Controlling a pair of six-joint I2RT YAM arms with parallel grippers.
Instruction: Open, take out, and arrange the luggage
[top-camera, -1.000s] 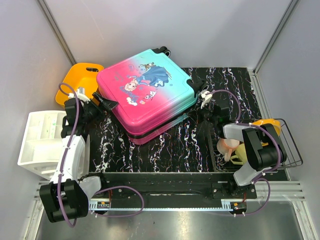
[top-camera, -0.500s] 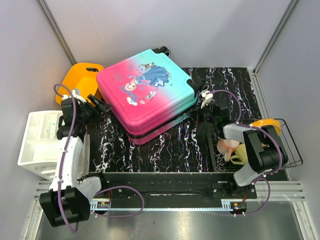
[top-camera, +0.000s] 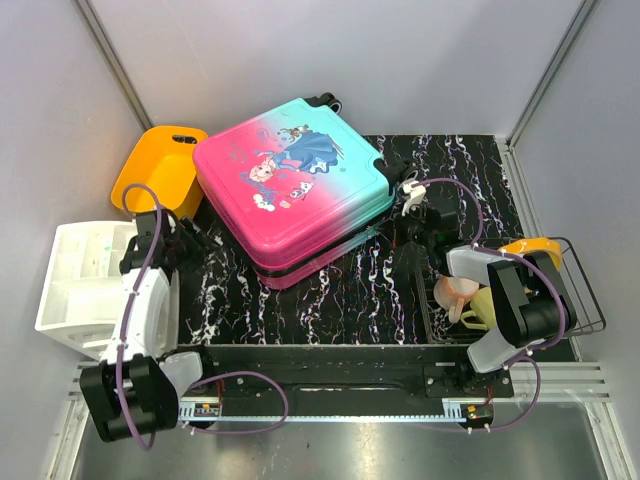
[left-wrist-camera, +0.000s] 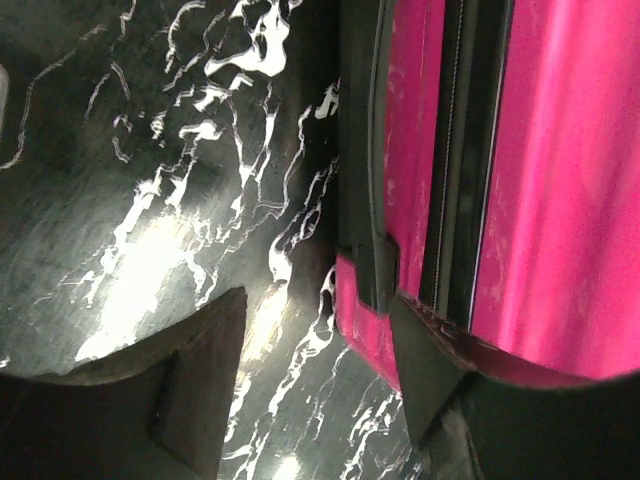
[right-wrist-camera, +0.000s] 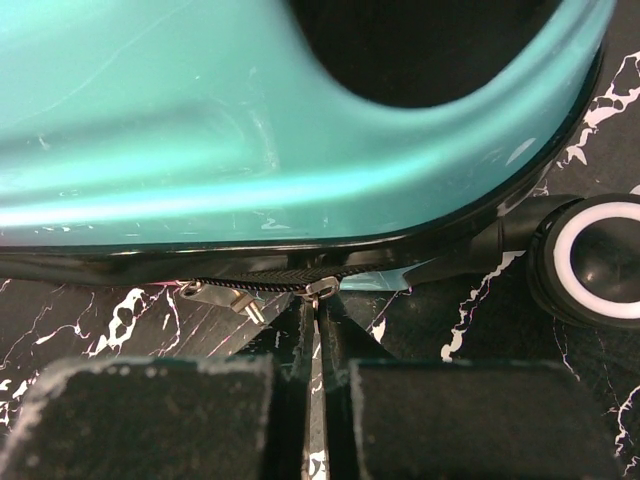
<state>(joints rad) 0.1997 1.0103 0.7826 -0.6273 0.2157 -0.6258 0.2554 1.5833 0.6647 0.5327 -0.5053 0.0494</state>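
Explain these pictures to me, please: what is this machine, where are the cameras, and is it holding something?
It is two robot arms fixed at the near edge of a table. One picture looks down from above; the other two come from a small camera on each wrist.

On the dark marbled table lies the luggage, closed. Beside it are an orange bin, a white rack and a wire basket with cups.

The left gripper is open next to the pink side, with nothing between its fingers. The right gripper is shut on the zipper pull under the teal edge, near a wheel.
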